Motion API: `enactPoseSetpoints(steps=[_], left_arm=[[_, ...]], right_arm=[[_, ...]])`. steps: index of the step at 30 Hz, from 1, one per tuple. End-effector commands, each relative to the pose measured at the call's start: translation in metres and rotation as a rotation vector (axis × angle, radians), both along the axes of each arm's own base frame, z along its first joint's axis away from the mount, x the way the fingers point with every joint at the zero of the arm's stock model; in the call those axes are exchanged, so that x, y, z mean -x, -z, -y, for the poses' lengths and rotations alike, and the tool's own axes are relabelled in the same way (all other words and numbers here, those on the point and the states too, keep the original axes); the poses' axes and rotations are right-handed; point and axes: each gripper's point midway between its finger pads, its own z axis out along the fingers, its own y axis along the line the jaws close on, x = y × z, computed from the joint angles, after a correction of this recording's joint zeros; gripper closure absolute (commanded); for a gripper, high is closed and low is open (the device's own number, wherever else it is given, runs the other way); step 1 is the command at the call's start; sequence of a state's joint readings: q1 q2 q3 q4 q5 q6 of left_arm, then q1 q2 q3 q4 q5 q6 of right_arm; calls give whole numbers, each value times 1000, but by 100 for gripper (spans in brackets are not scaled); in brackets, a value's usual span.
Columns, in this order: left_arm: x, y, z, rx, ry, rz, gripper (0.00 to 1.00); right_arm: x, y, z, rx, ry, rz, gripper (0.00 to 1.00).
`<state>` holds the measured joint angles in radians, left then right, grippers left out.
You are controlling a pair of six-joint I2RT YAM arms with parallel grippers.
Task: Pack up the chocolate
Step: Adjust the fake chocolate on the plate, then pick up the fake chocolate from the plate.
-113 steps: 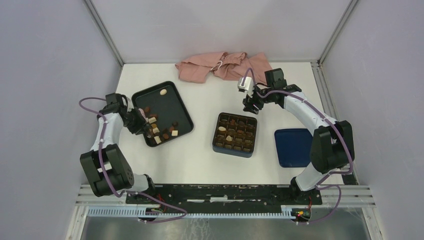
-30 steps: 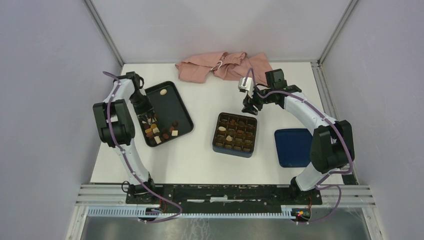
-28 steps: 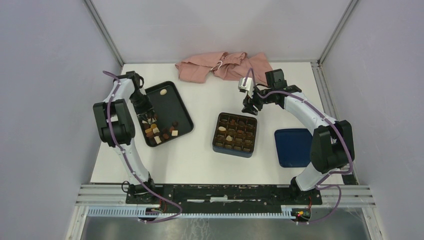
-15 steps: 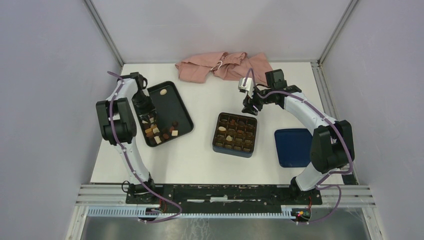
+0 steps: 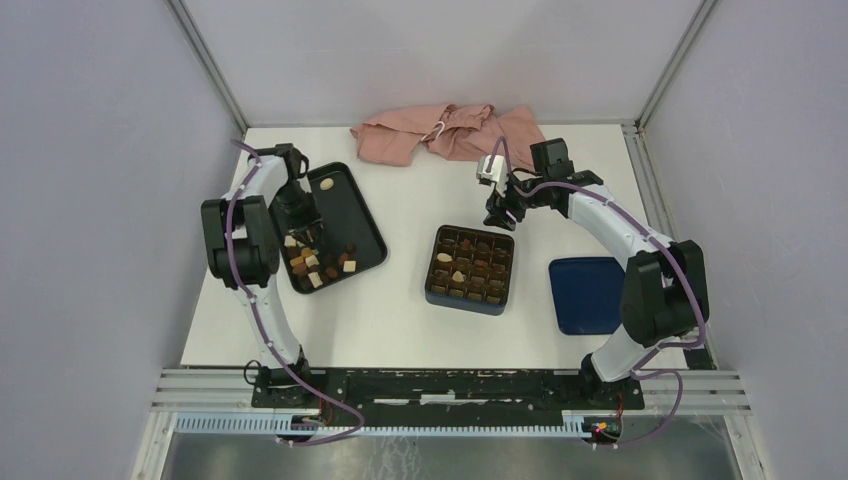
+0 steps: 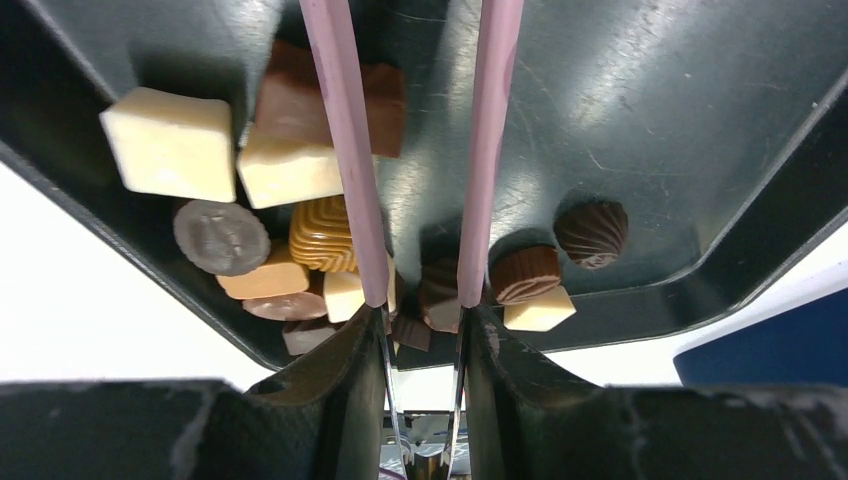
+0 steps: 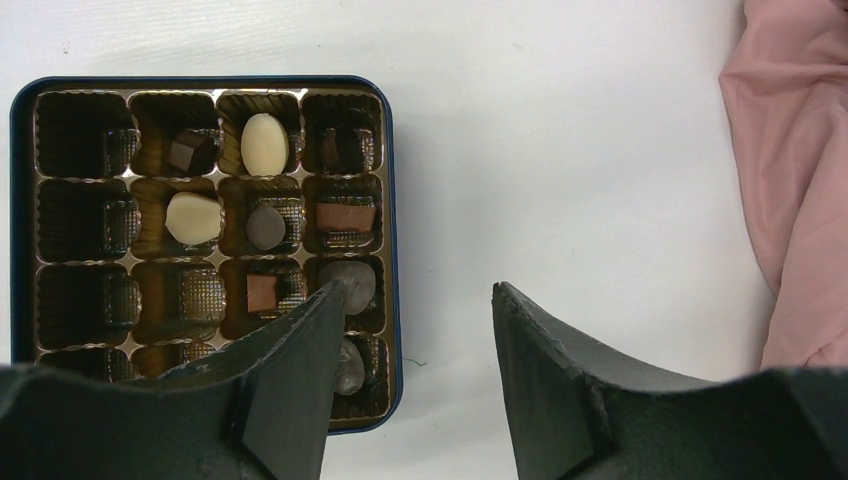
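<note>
Several small chocolates (image 5: 315, 262) lie at the near end of the black tray (image 5: 350, 205), and one cream oval (image 5: 326, 184) lies at its far end. My left gripper (image 5: 303, 228) hangs low over this pile. In the left wrist view its jaws (image 6: 420, 305) stand a narrow gap apart, with a dark brown piece (image 6: 440, 295) between the tips, not clamped. Cream squares (image 6: 170, 143) and a ribbed dark round (image 6: 591, 233) lie beside it. The dark blue box (image 5: 471, 268) holds several chocolates (image 7: 264, 143). My right gripper (image 5: 503, 208) is open and empty just past the box's far right edge (image 7: 390, 200).
Two thin purple strips (image 6: 350, 180) cross the left wrist view from the fingertips. The blue lid (image 5: 587, 293) lies right of the box. A pink cloth (image 5: 450, 133) is bunched at the table's far edge. The tray's rim stands close around the left gripper.
My left arm has swung from the tray's left side to over the tray, carrying its gripper rightwards above the chocolates. The right arm has not moved.
</note>
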<state>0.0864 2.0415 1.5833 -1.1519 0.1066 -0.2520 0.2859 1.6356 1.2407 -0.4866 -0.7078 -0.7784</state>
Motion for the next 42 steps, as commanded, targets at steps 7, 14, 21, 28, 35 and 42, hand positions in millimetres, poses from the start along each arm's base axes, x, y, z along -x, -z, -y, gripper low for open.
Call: enactPoseSetpoints(steps=[7,14,21,28,35,42], left_arm=[[-9,-19,49,95,121,77,81],[5,-19,73,117,174,83,80],[17,-15,77,97,203,62,72],[18,-18,77,82,216,59,63],[19,-19,78,77,229,55,59],[20,-23,78,75,236,51,59]], right_arm=[[0,-4,-3,-30,-13,6,38],[0,-2,-3,-28,-13,8,38],[-1,-1,-2,-25,-10,10,37],[-1,-1,-3,-25,-10,10,37],[-1,-3,-2,-25,-11,16,37],[-1,-4,-2,-22,-8,21,37]])
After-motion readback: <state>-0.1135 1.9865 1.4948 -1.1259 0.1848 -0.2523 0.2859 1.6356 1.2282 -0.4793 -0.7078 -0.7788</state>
